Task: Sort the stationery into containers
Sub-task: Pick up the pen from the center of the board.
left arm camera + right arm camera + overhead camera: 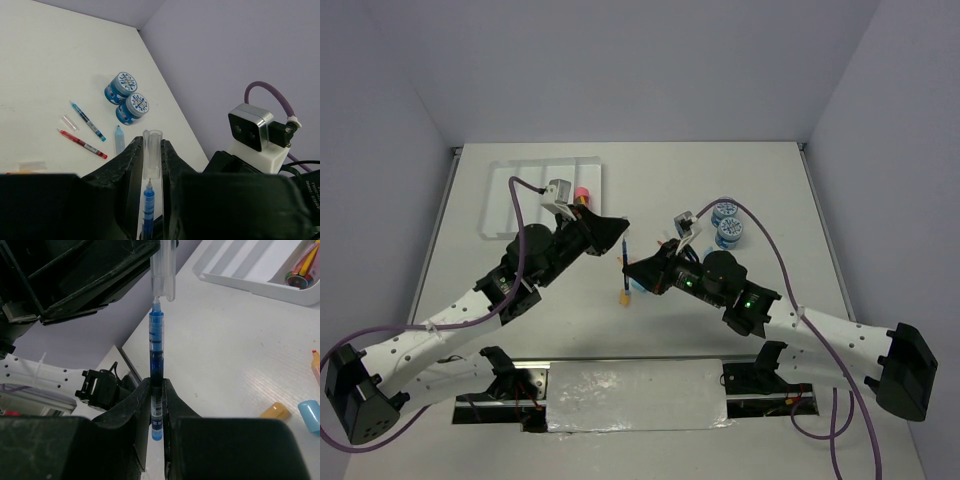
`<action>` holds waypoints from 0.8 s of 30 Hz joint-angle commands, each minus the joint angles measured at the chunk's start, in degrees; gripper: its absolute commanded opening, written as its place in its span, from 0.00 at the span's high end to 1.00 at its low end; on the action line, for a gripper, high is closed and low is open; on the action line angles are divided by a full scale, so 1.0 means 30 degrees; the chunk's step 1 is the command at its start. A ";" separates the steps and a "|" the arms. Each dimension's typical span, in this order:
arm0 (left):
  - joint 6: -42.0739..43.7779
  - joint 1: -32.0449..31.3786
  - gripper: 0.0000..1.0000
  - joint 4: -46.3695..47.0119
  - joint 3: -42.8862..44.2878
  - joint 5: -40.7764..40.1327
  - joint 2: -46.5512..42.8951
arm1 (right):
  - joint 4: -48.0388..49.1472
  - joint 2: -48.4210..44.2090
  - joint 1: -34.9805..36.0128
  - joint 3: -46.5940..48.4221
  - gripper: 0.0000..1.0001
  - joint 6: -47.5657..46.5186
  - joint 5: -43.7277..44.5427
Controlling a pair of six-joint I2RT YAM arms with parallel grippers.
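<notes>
Lavender walls all round and a white counter underneath, pretty plain setup. Both arms meet over the middle of the counter: the right claw is pinched tight on the lower barrel of a blue pen, holding it tip-up, and the left claw is closed on a clear cap, with the pen's tip sitting right at the mouth of that cap. The white tray sits at the far left corner of the counter, and there's a pink-capped piece in its right-most compartment. Over toward the right side are two blue-lidded tubs, touching each other. Just beside them on the left wrist view you get a spare blue pen, a red pen and a pale blue tube, all lying flat. An orange marker cap and a light-blue marker cap lie next to each other near the middle.
</notes>
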 commanded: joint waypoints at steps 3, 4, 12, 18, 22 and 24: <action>0.0566 -0.0105 0.98 0.1334 -0.0130 0.0106 -0.0477 | 0.0237 -0.0098 0.0146 0.0727 1.00 -0.0250 0.0931; 0.0566 -0.0076 0.98 0.1189 -0.0101 -0.0069 -0.0506 | 0.0150 -0.0127 0.0146 0.0756 1.00 -0.0279 0.0815; 0.0625 -0.0076 0.98 0.1274 -0.0188 -0.0216 -0.0623 | 0.0178 -0.0244 0.0204 0.0727 1.00 -0.0191 0.0726; 0.0800 -0.0076 0.97 0.1040 -0.0100 -0.0539 -0.0595 | 0.0091 -0.0596 0.0408 0.0552 1.00 -0.0220 0.0638; 0.0801 -0.0076 0.97 0.1158 -0.0013 -0.0364 -0.0477 | 0.0120 -0.0713 0.0497 0.0464 1.00 -0.0191 0.0755; 0.0800 -0.0105 0.97 0.1245 -0.0042 -0.0364 -0.0390 | 0.0032 -0.0713 0.0497 0.0435 1.00 -0.0220 0.0814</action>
